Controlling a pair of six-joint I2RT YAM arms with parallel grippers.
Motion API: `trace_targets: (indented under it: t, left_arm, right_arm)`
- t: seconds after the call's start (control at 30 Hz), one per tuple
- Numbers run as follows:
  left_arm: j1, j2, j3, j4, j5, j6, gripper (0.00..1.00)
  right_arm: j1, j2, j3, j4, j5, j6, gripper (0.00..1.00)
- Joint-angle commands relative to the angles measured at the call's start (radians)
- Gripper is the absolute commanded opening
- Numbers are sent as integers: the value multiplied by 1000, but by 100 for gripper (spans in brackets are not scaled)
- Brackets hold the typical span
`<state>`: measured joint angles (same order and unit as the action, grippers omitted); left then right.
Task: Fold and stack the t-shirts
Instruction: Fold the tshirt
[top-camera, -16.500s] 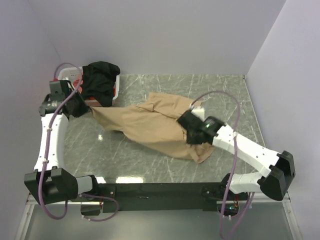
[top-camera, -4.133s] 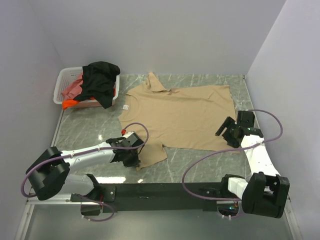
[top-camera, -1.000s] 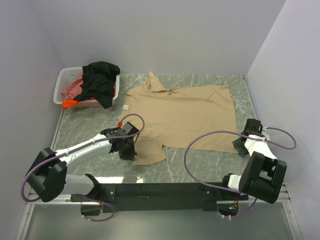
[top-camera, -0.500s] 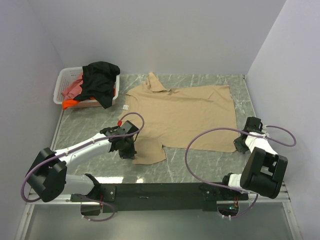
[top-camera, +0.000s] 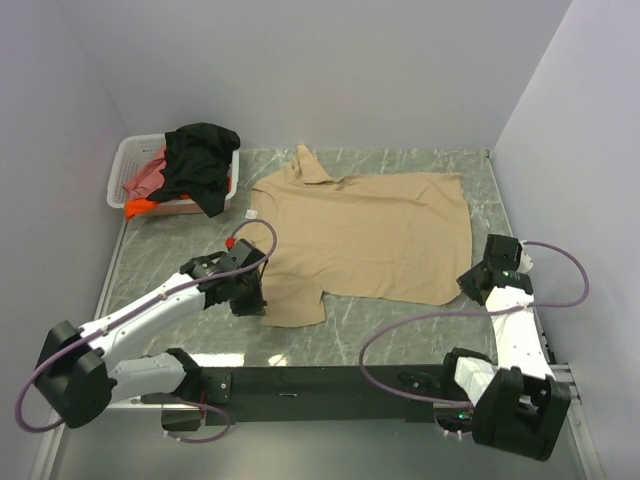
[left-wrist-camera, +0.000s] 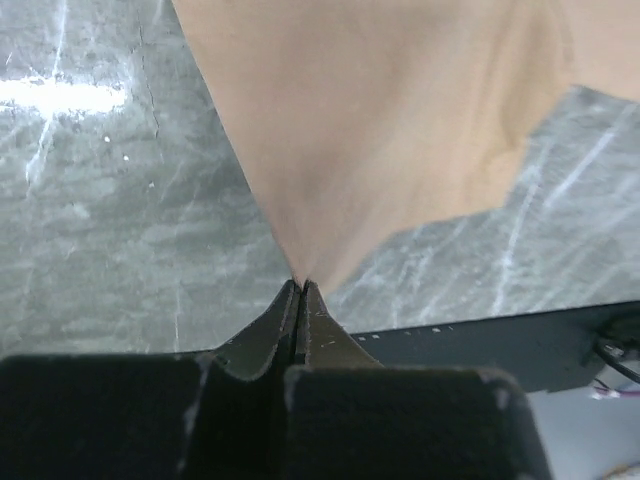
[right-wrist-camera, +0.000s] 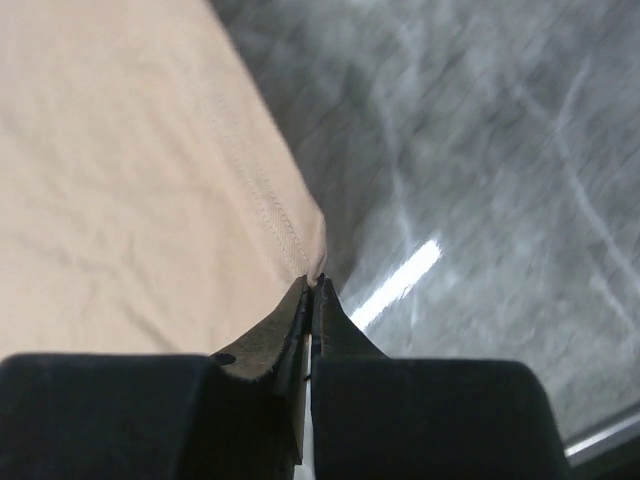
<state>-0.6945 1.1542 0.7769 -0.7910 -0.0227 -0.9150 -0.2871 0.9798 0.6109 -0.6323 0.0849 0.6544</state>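
Mid-frame on the desk (top-camera: 170, 270) lies one tan t-shirt (top-camera: 360, 235), flat. The left end effector (left-wrist-camera: 300, 285) is clamped on its lower-left sleeve, the right end effector (right-wrist-camera: 312, 280) on its lower-right hem corner. Upper left, one basket (top-camera: 124, 160) holds three more: black shirt (top-camera: 200, 160), pink-red shirt (top-camera: 145, 180), orange shirt (top-camera: 140, 207).

The t-shirt (top-camera: 365, 235) is plain tan, the table (top-camera: 170, 260) grey-green with white veins, the basket (top-camera: 124, 160) white lattice, its shirts (top-camera: 200, 160) black, pink-red and orange.
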Motion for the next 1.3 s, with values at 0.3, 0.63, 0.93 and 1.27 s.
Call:
trace_targets:
  t: [0.3,0.63,0.93,1.27]
  left_arm:
    - [7,-203,-37,-108,102,-84,1]
    - [7,-333,-74,-211,122,-156,0]
    - [7,-392,-76,-266,148,-196,0]
    - [81,-240,22,-76,216,-124,0]
  right_arm:
    - [224,-136,194,-337,-7,137,0]
    - [282,-291,197,-570,72,129,0]
    - [282,-355,150,-642,79,102,0]
    - [282,-300,230,-623,84,80,0]
